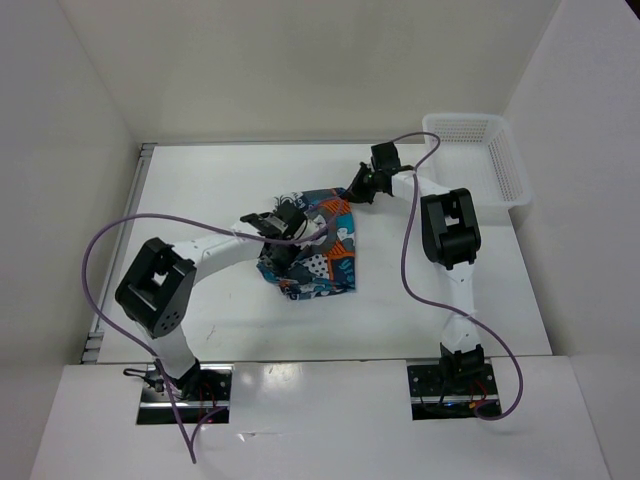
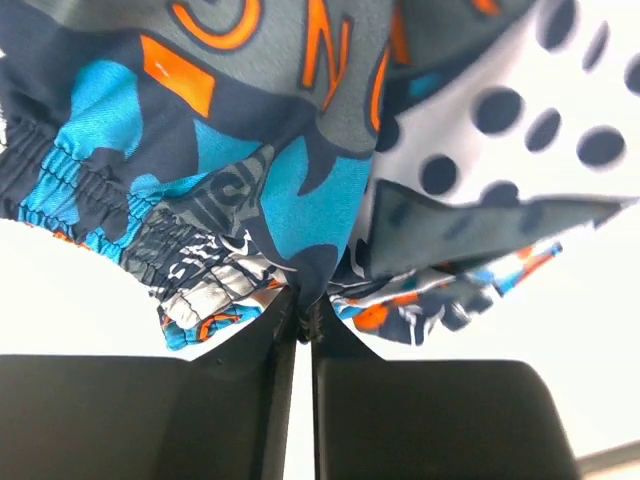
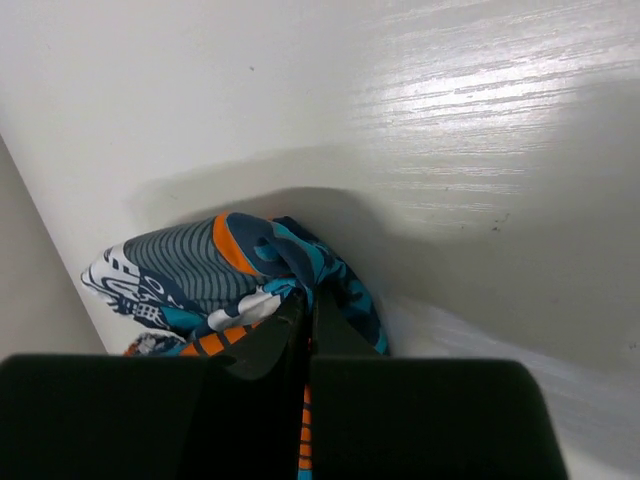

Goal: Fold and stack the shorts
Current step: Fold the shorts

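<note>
My left arm rises from its base at the near edge, bends at the elbow out to the left, and the forearm reaches right toward the middle of the table. My left claw sits over the near-left part of the shorts. From that wrist, the two fingers of the left claw are drawn almost together, and a fold of the shorts is pinched right at their tips. The gathered elastic waistband runs off to the left, and a white panel with dark dots spreads to the right.

My right arm stands up from its base, then the forearm angles away and to the left, ending at my right claw at the far-right corner of the cloth. From that wrist, the right claw is closed, with a bunched edge of the shorts caught between the fingers. The rest of the cloth bulges out to the left of them, with the pale table just behind.

The shorts lie crumpled in the middle of the table, stretched between my two claws. The white basket is in the far right corner, well apart from them.
</note>
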`<state>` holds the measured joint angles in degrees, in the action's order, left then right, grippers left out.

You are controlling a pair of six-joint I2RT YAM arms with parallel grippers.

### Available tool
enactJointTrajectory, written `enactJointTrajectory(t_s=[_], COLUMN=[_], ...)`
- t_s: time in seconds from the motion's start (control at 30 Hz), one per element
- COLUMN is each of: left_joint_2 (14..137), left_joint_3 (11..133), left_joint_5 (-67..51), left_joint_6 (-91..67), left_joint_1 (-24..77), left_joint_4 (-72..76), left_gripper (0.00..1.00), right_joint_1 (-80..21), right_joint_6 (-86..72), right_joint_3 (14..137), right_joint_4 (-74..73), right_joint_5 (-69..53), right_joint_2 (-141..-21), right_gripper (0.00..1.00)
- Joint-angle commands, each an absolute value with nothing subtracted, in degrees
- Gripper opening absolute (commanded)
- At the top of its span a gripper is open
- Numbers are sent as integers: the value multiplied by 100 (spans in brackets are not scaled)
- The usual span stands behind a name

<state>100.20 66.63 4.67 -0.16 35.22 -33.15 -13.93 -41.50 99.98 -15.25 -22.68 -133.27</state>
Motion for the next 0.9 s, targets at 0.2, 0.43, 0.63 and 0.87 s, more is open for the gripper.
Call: enactJointTrajectory(t_s=[0.2, 0.43, 0.63, 0.87], left_joint_2=[9668, 9054, 8666, 8764], left_joint_3=[6486, 7012, 7479, 7146], left_joint_5=[377, 1142, 949, 1265], left_joint_6=[0, 0, 0, 0], left_joint_1=[3656, 3656, 3182, 3129], left_joint_4=[-3911, -3858, -3780, -3446], left_gripper=[71, 100, 100, 100], right_joint_1=[-1327, -1327, -1555, -2232], right_joint_6=[-4096, -3587, -3323, -3190], right_joint_3=[10644, 10372, 8748, 6787], right_joint_4=[-1371, -1546, -1415, -1854], right_joint_5=[-2074, -2040, -960, -211], right_joint_2=[-13201, -12421, -10497, -9002], right_gripper=[47, 83, 78, 52])
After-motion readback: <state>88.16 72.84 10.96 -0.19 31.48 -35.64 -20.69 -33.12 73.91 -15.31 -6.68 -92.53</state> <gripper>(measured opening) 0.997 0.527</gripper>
